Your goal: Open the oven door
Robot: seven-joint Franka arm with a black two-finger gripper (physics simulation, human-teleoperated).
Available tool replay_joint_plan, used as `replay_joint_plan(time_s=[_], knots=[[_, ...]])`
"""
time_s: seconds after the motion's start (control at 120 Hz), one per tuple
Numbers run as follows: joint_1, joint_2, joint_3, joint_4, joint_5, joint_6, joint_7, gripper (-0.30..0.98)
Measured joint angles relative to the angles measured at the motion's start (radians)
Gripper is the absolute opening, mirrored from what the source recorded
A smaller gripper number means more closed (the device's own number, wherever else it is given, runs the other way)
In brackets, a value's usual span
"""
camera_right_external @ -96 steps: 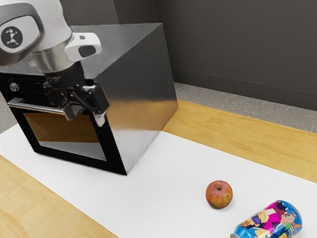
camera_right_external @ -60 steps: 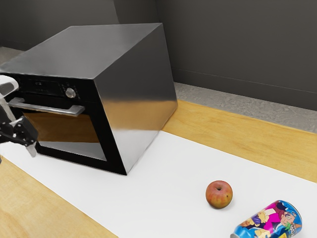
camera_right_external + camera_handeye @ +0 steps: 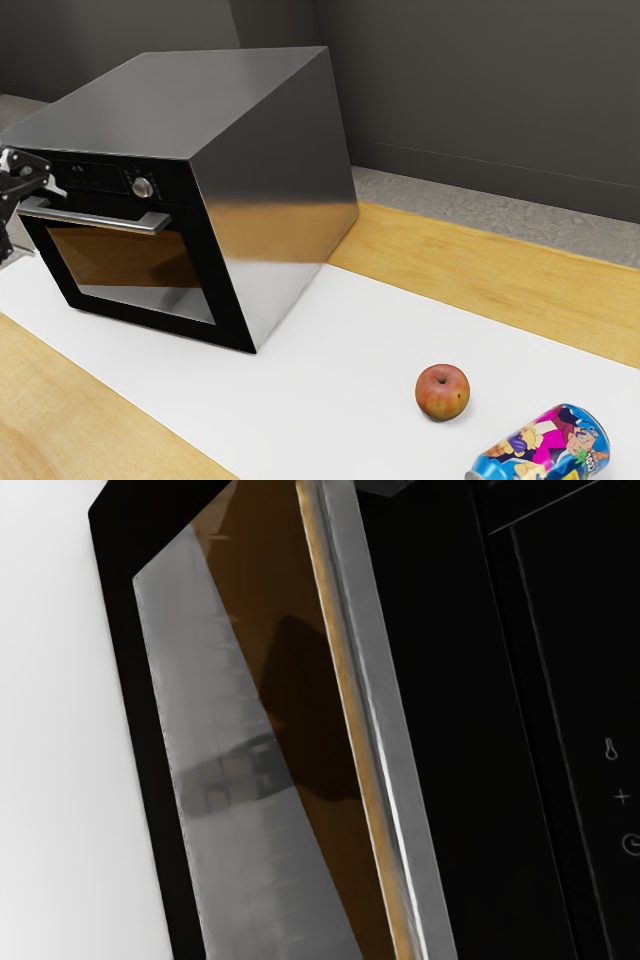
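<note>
hovering claw (image 3: 42, 220), spread, oven door (image 3: 132, 262) closed

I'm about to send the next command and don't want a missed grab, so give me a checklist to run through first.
1. Oven door closed, ready to be pulled: ok.
2. End effector open: ok, fingers well apart.
3. End effector near the door handle: ok, by its end toward the exterior view's left.
4. Handle gripped, ready to pull: not ok.
5. Handle deep enough between the fingers to close: cannot tell.
6. Apple and can away from the door: ok.
</note>
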Motion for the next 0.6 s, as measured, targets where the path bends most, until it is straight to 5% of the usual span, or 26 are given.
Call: replay_joint_plan(time_s=[0.6], knots=[[0.029, 0.101, -0.035, -0.004, -0.009, 0.141, -0.198, 0.68]])
